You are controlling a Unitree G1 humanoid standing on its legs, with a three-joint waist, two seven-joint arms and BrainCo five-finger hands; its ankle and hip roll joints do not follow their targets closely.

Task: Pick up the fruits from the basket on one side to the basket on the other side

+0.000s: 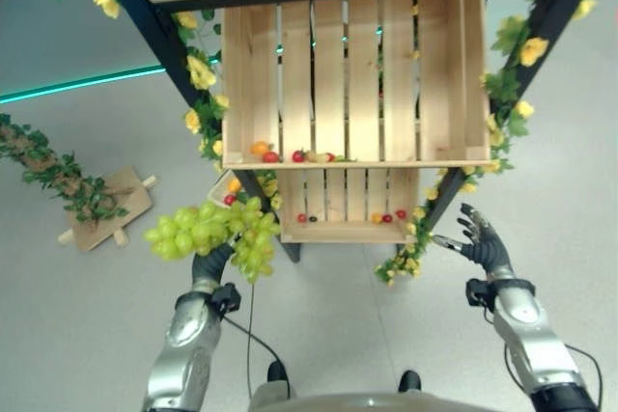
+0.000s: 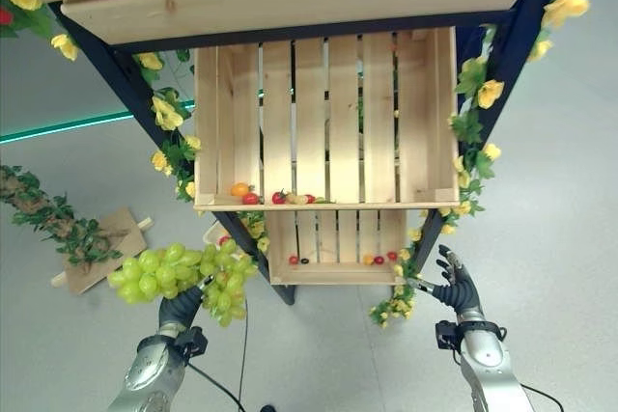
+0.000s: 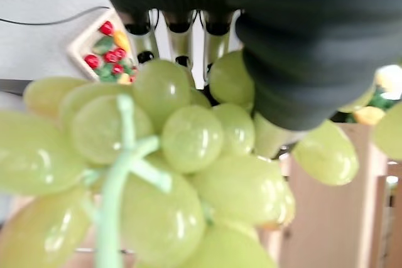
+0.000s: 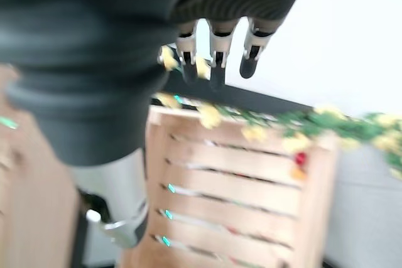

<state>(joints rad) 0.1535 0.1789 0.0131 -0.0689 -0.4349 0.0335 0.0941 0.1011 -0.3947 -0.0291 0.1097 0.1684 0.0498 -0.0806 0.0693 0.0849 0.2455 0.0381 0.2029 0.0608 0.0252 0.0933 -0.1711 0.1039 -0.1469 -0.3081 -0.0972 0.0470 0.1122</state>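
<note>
Your left hand (image 1: 214,262) is wrapped around a big bunch of green grapes (image 1: 212,231), held up in the air just left of the lower wooden crate (image 1: 345,209). Your right hand (image 1: 480,239) hangs with fingers spread and holds nothing, right of that crate. Small fruits (image 1: 280,154) lie in the upper crate (image 1: 352,79).

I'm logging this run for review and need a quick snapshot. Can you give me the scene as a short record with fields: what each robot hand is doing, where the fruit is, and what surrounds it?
left robot hand: shut on a bunch of green grapes, held in the air in front of the stand's left side
right robot hand: open, holding nothing, near the stand's right side
upper wooden crate: a few small fruits along its front edge
lower wooden crate: a few small fruits
stand frame: dark, wrapped in yellow flowers and leaves
</note>
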